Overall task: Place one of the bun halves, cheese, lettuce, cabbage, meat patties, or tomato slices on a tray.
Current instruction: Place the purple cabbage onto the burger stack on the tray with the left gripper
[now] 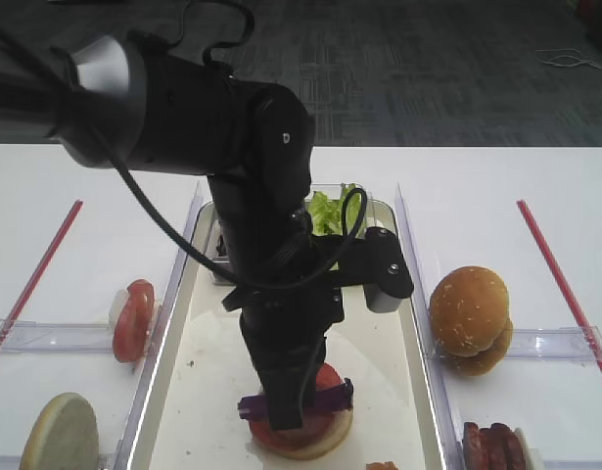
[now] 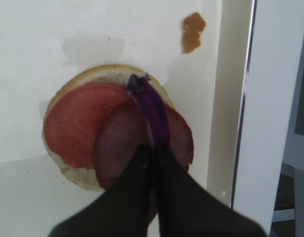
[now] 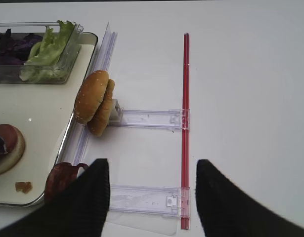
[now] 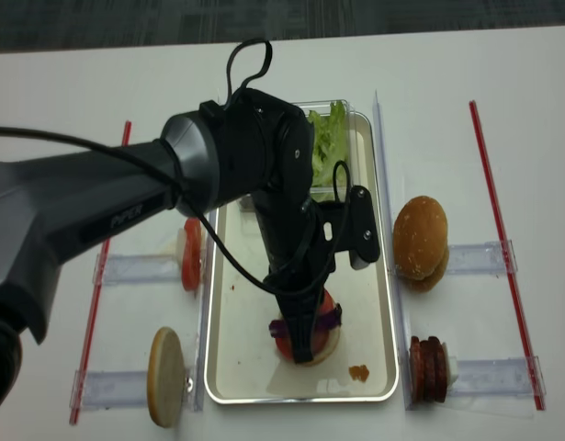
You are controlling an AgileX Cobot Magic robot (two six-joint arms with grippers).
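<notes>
Left gripper (image 2: pixel 154 153) pinches the cabbage (image 2: pixel 152 111) strip's middle over the stack; it looks limp, light, easily dropped.

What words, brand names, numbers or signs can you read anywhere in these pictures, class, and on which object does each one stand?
"PIPER": pale lettering on the dark left arm, seen in the second overhead view; small and slanted, so only roughly legible.
No other text: the tray, the bun halves and the red strips carry no lettering that can be read.
</notes>
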